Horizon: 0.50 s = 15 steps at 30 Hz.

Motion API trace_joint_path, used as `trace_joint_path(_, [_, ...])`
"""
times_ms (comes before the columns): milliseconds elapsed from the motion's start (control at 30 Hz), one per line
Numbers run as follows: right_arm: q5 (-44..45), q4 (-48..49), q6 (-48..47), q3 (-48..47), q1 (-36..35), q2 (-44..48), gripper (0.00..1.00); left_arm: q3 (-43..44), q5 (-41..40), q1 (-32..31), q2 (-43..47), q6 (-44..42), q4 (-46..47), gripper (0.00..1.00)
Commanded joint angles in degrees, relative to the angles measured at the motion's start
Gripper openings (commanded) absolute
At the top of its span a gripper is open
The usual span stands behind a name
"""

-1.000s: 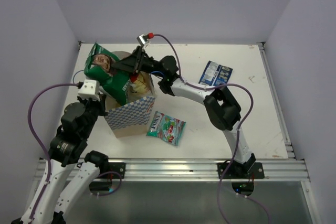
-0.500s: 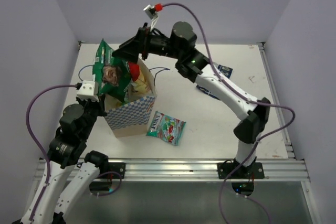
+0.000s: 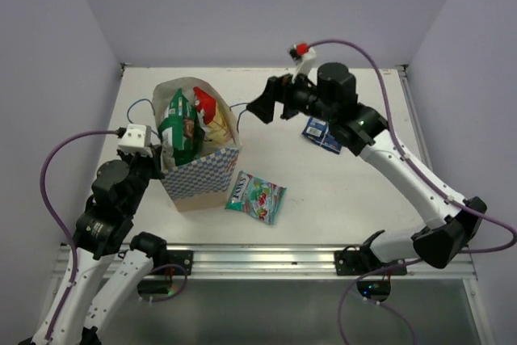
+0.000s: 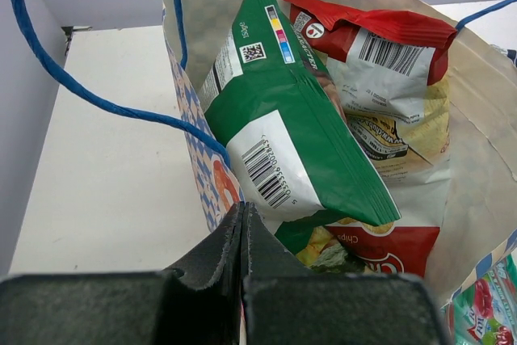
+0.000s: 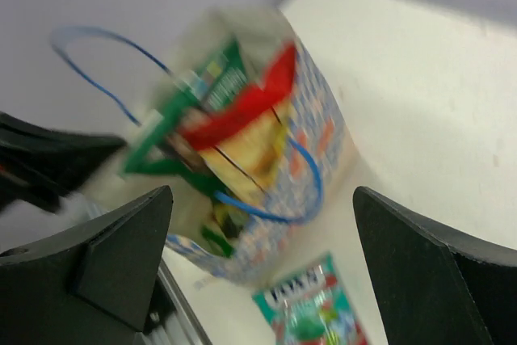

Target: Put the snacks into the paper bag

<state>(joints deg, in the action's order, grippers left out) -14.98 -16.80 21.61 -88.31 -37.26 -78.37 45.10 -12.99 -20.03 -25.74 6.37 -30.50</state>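
Your left arm stands folded above its base with the left gripper [image 4: 242, 228] pinched flat on the rim of the paper bag [image 4: 477, 119], while your right arm arches high and leftward, the right gripper [image 3: 262, 107] spread wide, holding nothing

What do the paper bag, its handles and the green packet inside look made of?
Paper bag: matte, creased paper. Handles: thin blue twisted cord, apparently paper or string. Green packet: glossy plastic film, judging by its sheen and crimped seam.
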Motion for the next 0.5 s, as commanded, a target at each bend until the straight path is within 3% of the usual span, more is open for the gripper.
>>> trace_joint_path(0, [4.2,-6.1,-0.7,11.1,-0.8,1.8,0.99,0.0,0.2,-0.4,0.6,-0.9,3.2,0.00])
trace_joint_path(267, [9.5,8.4,3.2,43.1,-12.6,5.0,0.98,-0.5,0.8,-0.4,0.0,-1.0,3.8,0.00])
trace_joint_path(467, [14.4,22.0,3.3,51.2,-16.9,1.7,0.97,-0.5,1.1,-0.4,0.0,-0.9,3.8,0.00])
